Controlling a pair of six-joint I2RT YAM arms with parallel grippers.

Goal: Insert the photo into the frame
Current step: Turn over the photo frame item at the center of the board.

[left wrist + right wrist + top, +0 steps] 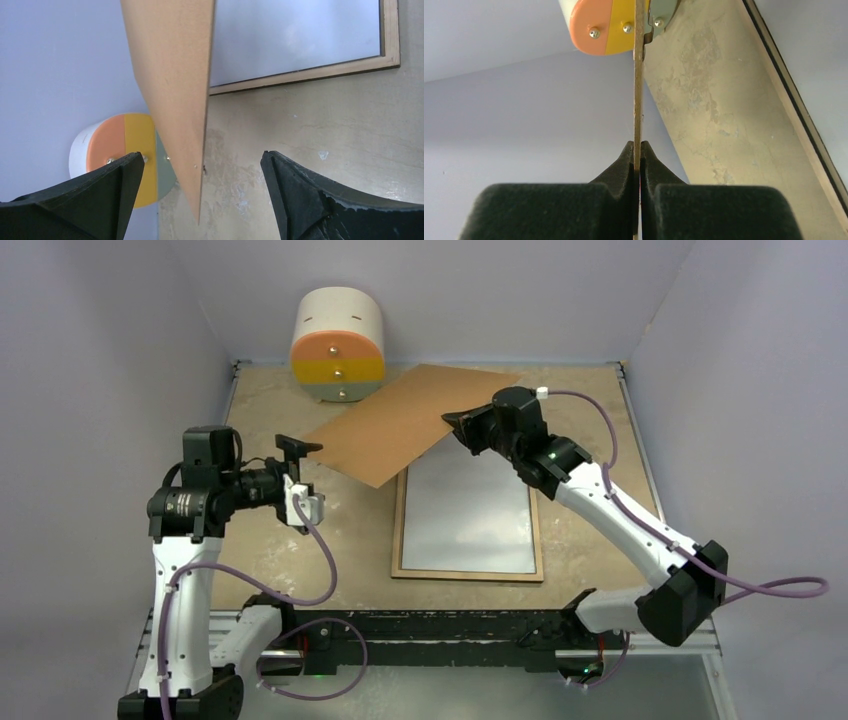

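Frame (pixel 467 574) lies back-up mid-table, long axis pointing away from the arms, nearer the right one. Right gripper (pixel 452 421) pinches the brown board (pixel 405 420) over its far end; left gripper (pixel 300 478) spread wide. Can't spot the photo.

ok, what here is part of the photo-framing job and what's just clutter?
Job: flat light-brown wooden picture frame; thin brown backing board, clamped in right gripper.
Clutter: white rounded drawer unit with orange, yellow, green fronts.
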